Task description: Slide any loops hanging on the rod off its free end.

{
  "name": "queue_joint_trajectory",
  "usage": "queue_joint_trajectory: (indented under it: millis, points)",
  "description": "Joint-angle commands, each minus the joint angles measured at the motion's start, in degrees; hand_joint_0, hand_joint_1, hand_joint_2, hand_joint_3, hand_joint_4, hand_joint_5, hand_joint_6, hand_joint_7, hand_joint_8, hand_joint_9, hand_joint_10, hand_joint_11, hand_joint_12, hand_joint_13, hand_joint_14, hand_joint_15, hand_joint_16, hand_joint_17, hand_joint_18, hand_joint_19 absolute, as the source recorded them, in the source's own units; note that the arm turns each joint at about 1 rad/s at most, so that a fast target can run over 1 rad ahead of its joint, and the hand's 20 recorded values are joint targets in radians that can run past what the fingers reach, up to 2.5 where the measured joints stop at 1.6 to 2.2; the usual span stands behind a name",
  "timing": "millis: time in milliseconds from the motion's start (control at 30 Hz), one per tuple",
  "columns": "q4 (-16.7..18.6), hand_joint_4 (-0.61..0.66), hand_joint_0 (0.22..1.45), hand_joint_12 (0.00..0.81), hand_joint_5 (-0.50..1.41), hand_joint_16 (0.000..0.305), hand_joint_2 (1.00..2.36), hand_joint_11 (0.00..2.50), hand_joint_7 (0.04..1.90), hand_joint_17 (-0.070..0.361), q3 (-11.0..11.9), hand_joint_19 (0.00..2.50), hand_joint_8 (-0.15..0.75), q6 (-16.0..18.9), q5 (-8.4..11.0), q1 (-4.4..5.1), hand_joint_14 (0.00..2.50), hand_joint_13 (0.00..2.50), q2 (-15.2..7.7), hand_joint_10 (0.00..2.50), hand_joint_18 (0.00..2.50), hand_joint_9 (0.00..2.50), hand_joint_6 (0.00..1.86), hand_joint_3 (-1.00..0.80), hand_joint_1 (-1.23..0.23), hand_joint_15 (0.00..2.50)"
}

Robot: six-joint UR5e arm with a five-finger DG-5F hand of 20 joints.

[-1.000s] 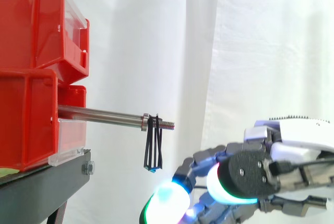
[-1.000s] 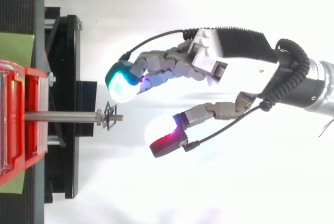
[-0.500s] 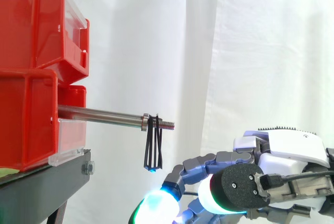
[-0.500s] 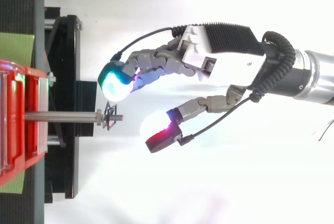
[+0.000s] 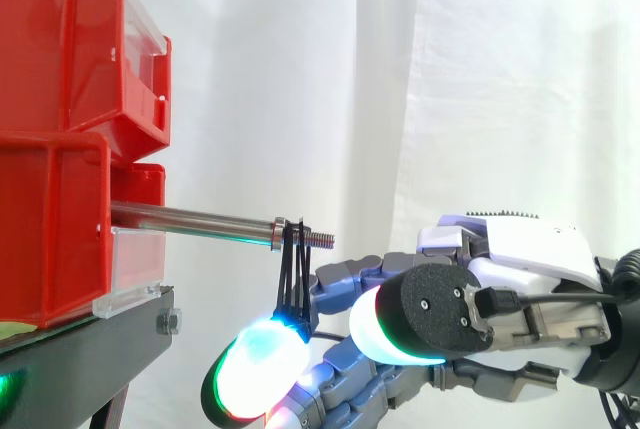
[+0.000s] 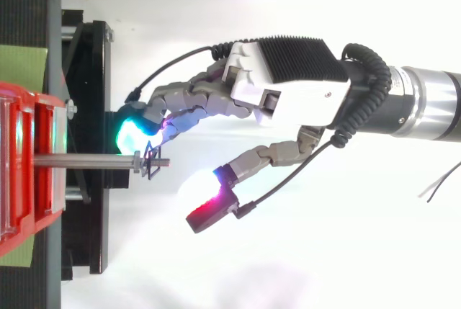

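A steel rod (image 5: 195, 219) sticks out rightward from the red bins (image 5: 60, 139). Its threaded free end (image 5: 320, 240) points toward the arm. Black loops (image 5: 293, 279) hang in a bunch just behind that thread, also seen as a dark tangle on the rod (image 6: 153, 164) from above. My hand (image 6: 277, 96) reaches in from the right, open, with fingers stretched toward the loops. Its glowing fingertips (image 5: 258, 364) lie just below and beside the loops' lower end, on the far side of the rod in the top view. The thumb (image 6: 212, 204) stays apart on the near side.
Two stacked red bins rest on a black stand (image 5: 90, 359). A white curtain (image 5: 480, 89) hangs behind. Right of the rod's free end the space holds the hand and arm alone.
The hand has moved left toward the rod and risen slightly; its fingertips now sit at the loops' lower end. The loops hang in the same spot.
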Motion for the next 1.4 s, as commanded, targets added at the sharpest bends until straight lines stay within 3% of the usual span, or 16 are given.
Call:
queue_joint_trajectory:
  millis: [0,867,1067,1367]
  points:
    - [-0.7,0.35,0.56,0.300,-0.15,0.039,1.00,0.15,1.00,0.088,0.7,0.24,0.321,0.0,-0.32,-0.05,0.00,0.95,0.0,0.01,0.85,0.82,0.50,-0.47,-0.56,0.14]
    - [-0.6,0.30,0.60,0.297,-0.12,0.039,1.01,0.17,1.20,0.087,1.7,0.26,0.320,0.0,-0.50,-0.22,0.01,0.96,0.0,0.01,0.87,0.83,0.50,-0.39,-0.63,0.15]
    - [-0.6,0.25,0.61,0.295,-0.11,0.039,1.01,0.16,1.31,0.088,1.7,0.26,0.322,0.0,-0.50,-0.22,0.01,0.96,0.1,0.01,0.88,0.83,0.51,-0.36,-0.66,0.15]
    - [-0.5,0.23,0.61,0.299,-0.16,0.040,1.01,0.20,1.10,0.091,1.7,0.27,0.322,0.0,-0.50,-0.22,0.01,0.97,0.0,0.01,0.89,0.82,0.68,-0.33,-0.68,0.16]
